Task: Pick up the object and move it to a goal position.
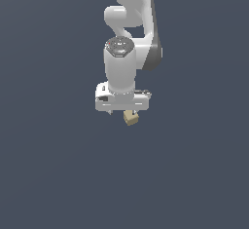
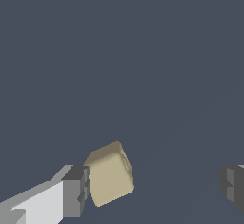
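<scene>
As seen in both views, step judged as approach/grasp: block not yet clamped. Surface: plain dark slate-grey floor (image 1: 53,174) filling scene, no walls, no goal marker visible. Arm (image 1: 127,33) posed overhead, wrist pointed down. Gripper (image 2: 152,187) spread wide; one finger (image 2: 76,189) touching or just beside tan block (image 2: 110,174), other finger well apart. Block tilted, located between fingers, under the wrist in exterior view. Next move judged: fingers closed squarely, lift, carry to goal.

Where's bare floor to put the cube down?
Plain grey surface lies all round in the exterior view. The only crowded spot is under the gripper, where the tan cube sits against one finger, apart from the other.
</scene>
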Available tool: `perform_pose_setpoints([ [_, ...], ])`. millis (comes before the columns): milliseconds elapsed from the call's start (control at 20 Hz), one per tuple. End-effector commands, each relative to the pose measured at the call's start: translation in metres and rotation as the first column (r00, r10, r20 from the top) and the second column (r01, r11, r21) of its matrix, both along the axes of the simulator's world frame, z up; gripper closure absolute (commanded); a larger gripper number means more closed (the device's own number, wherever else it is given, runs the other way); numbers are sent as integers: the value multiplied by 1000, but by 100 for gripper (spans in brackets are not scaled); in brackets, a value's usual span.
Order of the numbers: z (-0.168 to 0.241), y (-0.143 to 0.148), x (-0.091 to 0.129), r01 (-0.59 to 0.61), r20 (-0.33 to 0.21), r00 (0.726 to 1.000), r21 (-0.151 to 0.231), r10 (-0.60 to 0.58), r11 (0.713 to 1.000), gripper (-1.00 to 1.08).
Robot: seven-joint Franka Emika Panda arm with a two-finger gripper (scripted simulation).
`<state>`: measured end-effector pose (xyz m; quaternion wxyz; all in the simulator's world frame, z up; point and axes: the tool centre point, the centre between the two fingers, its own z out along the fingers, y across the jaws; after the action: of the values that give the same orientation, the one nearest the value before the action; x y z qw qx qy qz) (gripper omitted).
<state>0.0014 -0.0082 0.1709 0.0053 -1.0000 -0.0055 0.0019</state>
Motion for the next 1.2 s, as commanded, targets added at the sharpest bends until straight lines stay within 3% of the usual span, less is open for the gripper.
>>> perform_pose_setpoints([
  [0,0,0,0,0,0,1000,0,0,1000,-92],
  [500,7,-23,7,-20,25,999,-30,21,999,-92],
  [800,2,-19,4,-39,22,999,-28,39,999,-92],
  [1150,-22,-2,-12,-139,16,990,-26,140,990,-92],
])
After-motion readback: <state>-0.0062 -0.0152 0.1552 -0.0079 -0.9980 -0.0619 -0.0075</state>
